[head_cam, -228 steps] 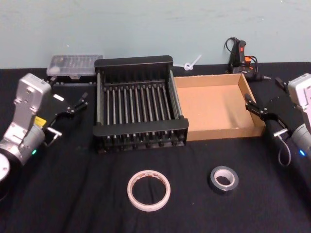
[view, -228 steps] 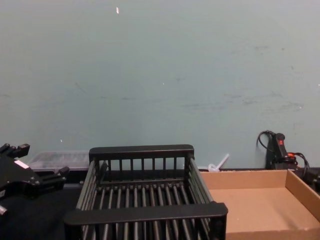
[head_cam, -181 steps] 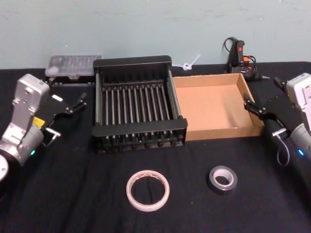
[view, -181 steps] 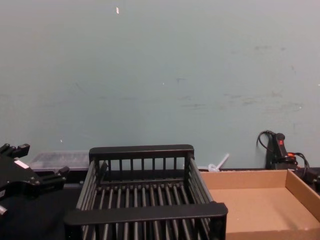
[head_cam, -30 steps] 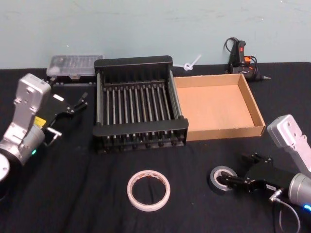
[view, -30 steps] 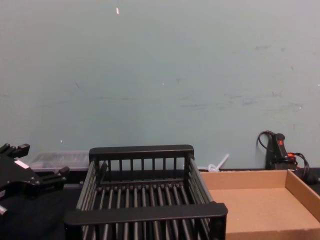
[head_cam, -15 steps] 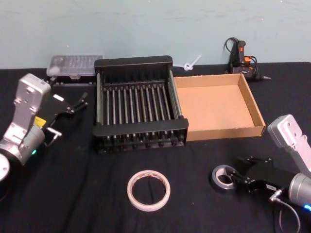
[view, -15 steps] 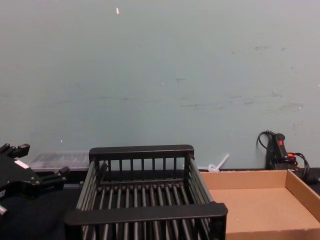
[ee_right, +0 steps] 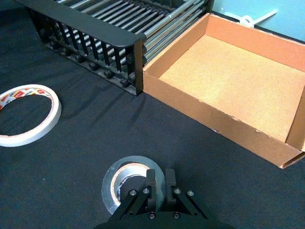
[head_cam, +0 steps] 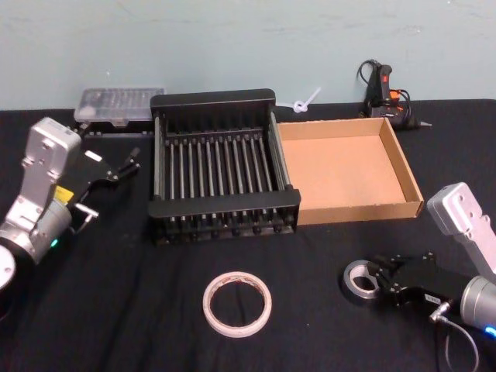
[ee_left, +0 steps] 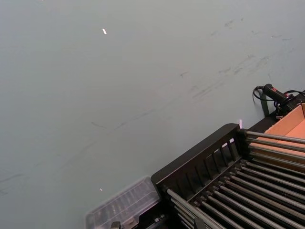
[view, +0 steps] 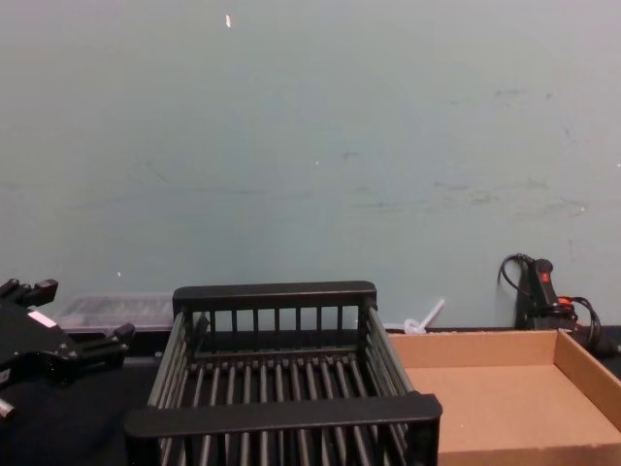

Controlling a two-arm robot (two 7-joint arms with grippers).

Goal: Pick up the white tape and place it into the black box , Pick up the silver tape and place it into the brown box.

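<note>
Left gripper (head_cam: 128, 163) sits parked on your far left, beside the black box (head_cam: 223, 209), fingers spread apart with nothing between them. You also see it at the lower left of the chest view (view: 87, 345). Behind it, at the back edge of the table (head_cam: 116, 310), lies a clear lidded case (head_cam: 118, 106).

Next comes the black box, upright, nothing inside. The brown box (head_cam: 353, 208) touches its right side and is also bare inside. A white cable tie (head_cam: 304, 101) lies behind the two boxes, and a black glue gun (head_cam: 384, 91) stands at the back right.

In front of the black box, well apart from it, the white tape (head_cam: 237, 304) lies flat on the black cloth. To its right, in front of the brown box, the silver tape (head_cam: 361, 281) lies flat too.

Right gripper (head_cam: 378, 280) is low over the table at your near right, fingers clamped on the right wall of the silver tape. The right wrist view shows it best: one finger (ee_right: 151, 177) inside the core and one outside the roll (ee_right: 128, 180).
</note>
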